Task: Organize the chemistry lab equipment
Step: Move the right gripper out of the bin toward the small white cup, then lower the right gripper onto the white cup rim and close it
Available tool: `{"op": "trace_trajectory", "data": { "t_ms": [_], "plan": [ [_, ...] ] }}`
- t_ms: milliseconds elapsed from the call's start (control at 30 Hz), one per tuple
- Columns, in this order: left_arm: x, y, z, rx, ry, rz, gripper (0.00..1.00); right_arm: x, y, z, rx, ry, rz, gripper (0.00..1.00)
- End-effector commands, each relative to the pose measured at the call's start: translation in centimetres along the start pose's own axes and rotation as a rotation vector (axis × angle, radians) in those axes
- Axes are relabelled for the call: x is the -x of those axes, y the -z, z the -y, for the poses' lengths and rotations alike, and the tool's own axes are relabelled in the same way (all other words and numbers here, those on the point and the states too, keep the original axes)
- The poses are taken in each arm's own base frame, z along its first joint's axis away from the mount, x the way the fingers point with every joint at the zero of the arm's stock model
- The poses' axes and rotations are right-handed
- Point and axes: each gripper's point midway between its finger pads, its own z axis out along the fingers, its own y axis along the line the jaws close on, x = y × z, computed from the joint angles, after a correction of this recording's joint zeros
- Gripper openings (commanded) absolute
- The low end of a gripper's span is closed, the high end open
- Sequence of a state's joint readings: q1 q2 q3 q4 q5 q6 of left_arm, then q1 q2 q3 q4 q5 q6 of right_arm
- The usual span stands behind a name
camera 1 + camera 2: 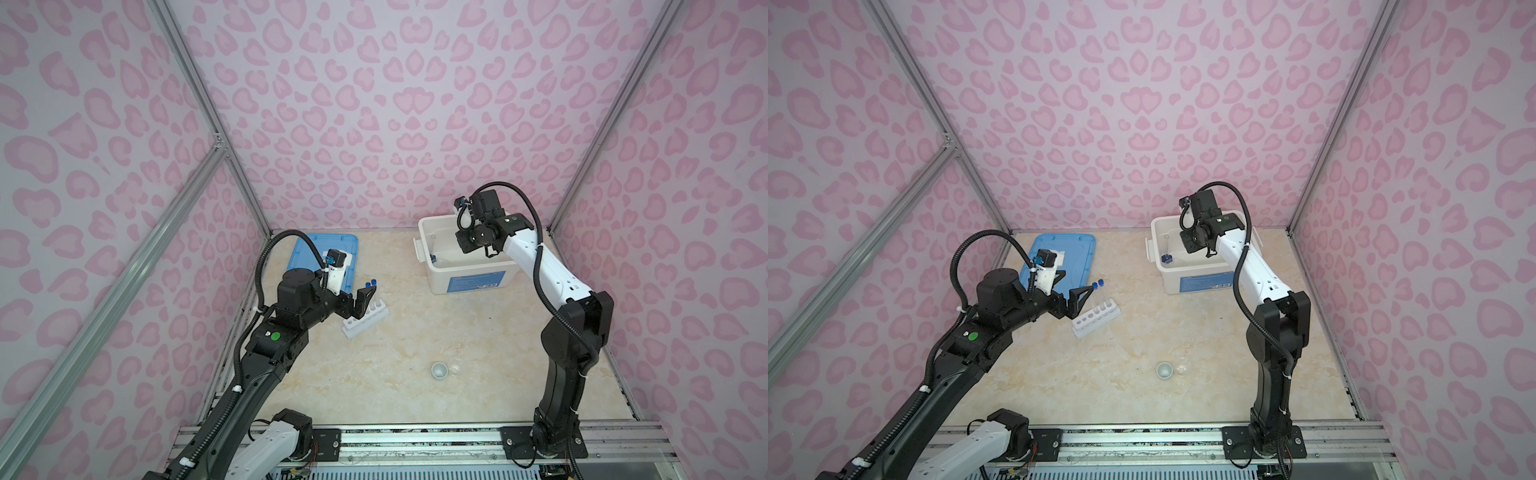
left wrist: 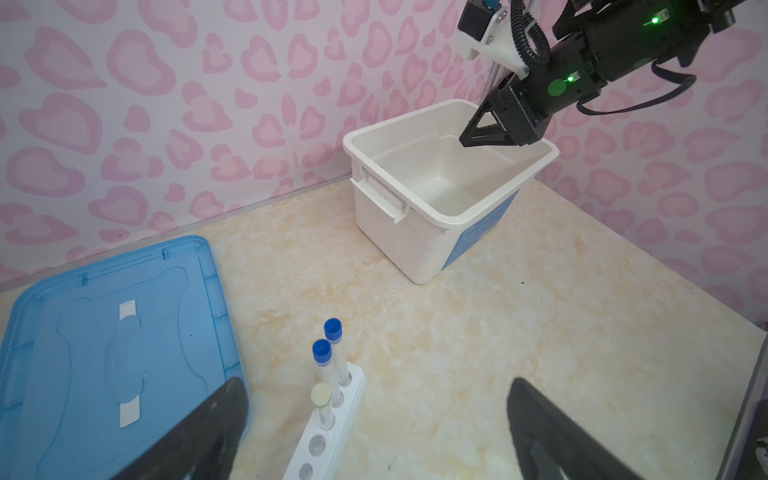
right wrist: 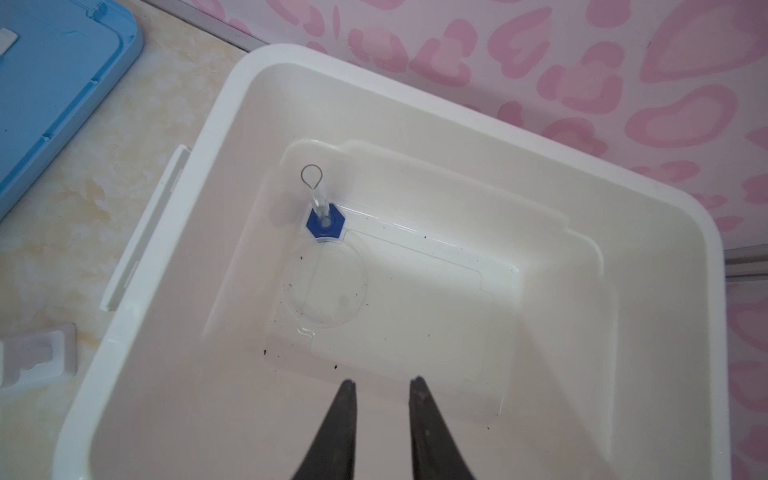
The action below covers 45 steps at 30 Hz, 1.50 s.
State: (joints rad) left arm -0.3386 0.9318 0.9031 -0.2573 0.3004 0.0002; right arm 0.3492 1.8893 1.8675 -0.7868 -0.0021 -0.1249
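The white rack [image 1: 365, 319] [image 1: 1096, 318] [image 2: 332, 428] stands near the blue lid. It holds two blue-capped test tubes [image 2: 332, 330] [image 2: 321, 351] and a white-capped test tube [image 2: 321, 395]. My left gripper [image 1: 360, 304] [image 1: 1079, 300] [image 2: 376, 386] hovers at the rack, open wide and holding nothing. In the white bin [image 3: 374, 70] the blue-based cylinder [image 3: 325, 221] stands beside the clear petri dish [image 3: 328, 286]. My right gripper [image 1: 463, 246] [image 1: 1187, 246] [image 3: 382, 382] hangs over the bin, its fingers slightly apart and empty. The small white cup [image 1: 439, 370] [image 1: 1164, 370] sits near the table's front.
The bin [image 1: 424, 232] [image 1: 1156, 227] [image 2: 415, 208] stands at the back right against the wall. Its blue lid [image 1: 307, 253] [image 1: 1075, 249] [image 2: 104, 332] lies flat at the back left. A small clear item [image 1: 455, 368] [image 1: 1181, 368] rests beside the cup.
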Motion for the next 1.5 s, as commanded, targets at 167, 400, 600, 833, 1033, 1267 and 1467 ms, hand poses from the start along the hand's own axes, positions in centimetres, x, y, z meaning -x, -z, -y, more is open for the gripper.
{"op": "trace_trajectory", "data": {
  "t_ms": [167,400,600,833,1033,1267,1467],
  "plan": [
    [0.0,-0.2,1.2,-0.075,-0.002,0.021,0.99,-4.2,4.6,-2.4,-0.005,-0.029,0.034,0.29],
    [-0.6,-1.0,2.0,-0.129,0.011,-0.003,0.98,-9.5,8.0,-6.0,0.028,-0.001,0.029,0.33],
    [-1.0,-1.2,2.5,-0.145,0.01,-0.008,0.98,-15.1,8.9,-10.6,0.105,0.065,-0.086,0.35],
    [-1.2,-1.5,2.9,-0.167,0.012,-0.016,0.98,-20.8,8.2,-15.5,0.189,0.127,-0.24,0.36],
    [-1.4,-1.6,2.9,-0.166,0.011,-0.019,0.98,-23.7,6.7,-18.7,0.253,0.198,-0.314,0.36],
    [-1.5,-1.8,2.8,-0.161,0.013,-0.027,0.98,-25.7,5.3,-20.5,0.307,0.281,-0.375,0.35],
    [-1.7,-2.0,2.6,-0.151,0.015,-0.035,0.98,-26.6,4.5,-21.3,0.343,0.345,-0.412,0.33]
  ]
}}
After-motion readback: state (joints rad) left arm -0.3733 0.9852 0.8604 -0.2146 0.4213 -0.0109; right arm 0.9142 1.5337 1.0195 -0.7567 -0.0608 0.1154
